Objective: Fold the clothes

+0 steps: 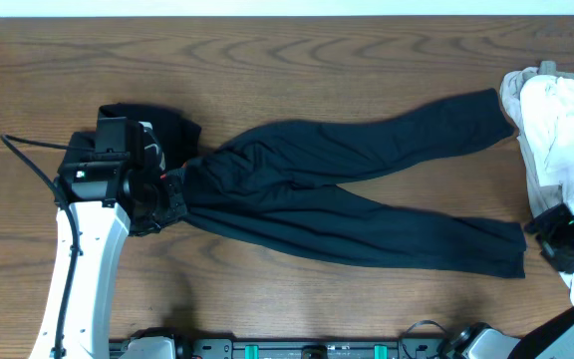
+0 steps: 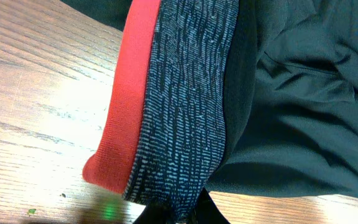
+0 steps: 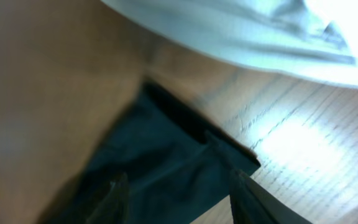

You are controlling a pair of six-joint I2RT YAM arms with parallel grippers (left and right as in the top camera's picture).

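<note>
Long dark trousers (image 1: 347, 170) stretch across the table, waist held up at the left and both legs running right. Their orange-red and grey waistband (image 2: 173, 99) fills the left wrist view. My left gripper (image 1: 174, 189) is shut on the waistband's edge, the fingers pinching it at the bottom of that view (image 2: 182, 214). My right gripper (image 1: 551, 237) hovers by the lower leg's hem at the right. In the right wrist view it (image 3: 179, 199) stands open, fingers apart over the dark hem corner (image 3: 185, 162), which is blurred.
A heap of white and beige garments (image 1: 561, 130) lies at the right edge, just beyond the right gripper, and shows at the top of the right wrist view (image 3: 241, 31). More dark cloth (image 1: 167, 125) bunches behind the left wrist. Bare wooden tabletop (image 1: 297, 70) surrounds the trousers.
</note>
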